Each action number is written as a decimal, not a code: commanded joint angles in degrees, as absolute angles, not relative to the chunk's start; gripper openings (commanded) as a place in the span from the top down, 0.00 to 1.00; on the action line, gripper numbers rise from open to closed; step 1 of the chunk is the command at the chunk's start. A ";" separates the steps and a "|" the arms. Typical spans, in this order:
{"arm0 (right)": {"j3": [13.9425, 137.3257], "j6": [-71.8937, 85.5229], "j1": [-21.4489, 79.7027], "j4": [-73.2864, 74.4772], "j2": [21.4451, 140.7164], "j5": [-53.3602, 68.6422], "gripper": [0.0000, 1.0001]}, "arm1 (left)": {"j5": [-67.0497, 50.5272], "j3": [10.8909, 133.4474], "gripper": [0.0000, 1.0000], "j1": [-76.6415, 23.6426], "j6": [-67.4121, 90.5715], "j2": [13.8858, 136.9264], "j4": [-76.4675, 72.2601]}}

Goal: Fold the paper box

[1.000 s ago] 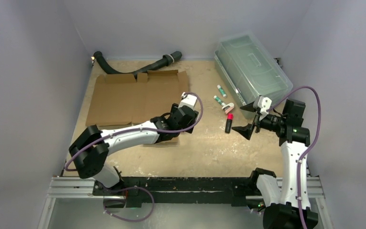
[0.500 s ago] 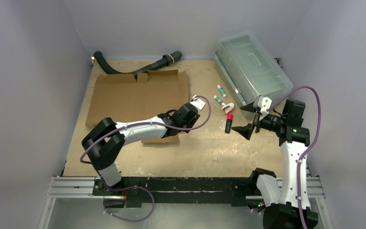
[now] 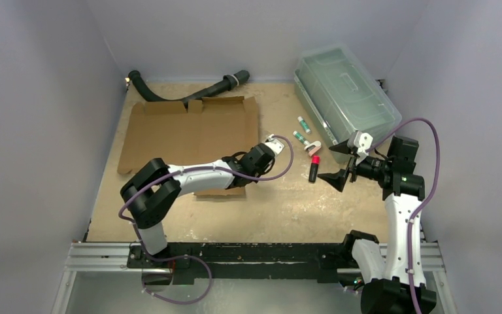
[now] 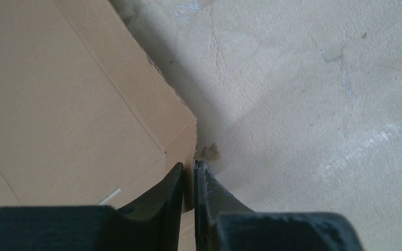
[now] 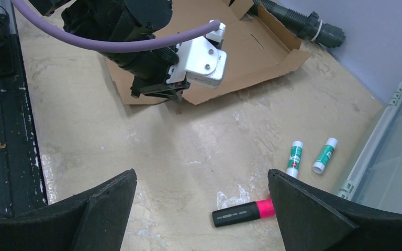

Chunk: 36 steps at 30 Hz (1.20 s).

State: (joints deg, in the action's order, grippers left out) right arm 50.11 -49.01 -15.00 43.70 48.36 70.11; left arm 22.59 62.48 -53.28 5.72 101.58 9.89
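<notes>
The paper box is plain brown corrugated cardboard, matt and unprinted, with slightly ragged cut edges. The desk is pale and rough, scuffed with whitish patches. On the left gripper the fingers are matt black plastic with a fine grain; the right gripper looks the same. The bin at the far right is clear greenish plastic, glossy. The hose at the far edge looks like dull black rubber.
</notes>
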 commanded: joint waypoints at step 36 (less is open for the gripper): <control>46.27 -10.78 8.75 11.16 62.38 38.84 0.01 | 18.72 47.98 1.00 -70.79 21.20 89.82 -15.77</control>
State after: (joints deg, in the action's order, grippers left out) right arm 45.93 -20.05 6.63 19.73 61.21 47.53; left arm 19.22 50.37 -70.17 16.95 90.13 -8.73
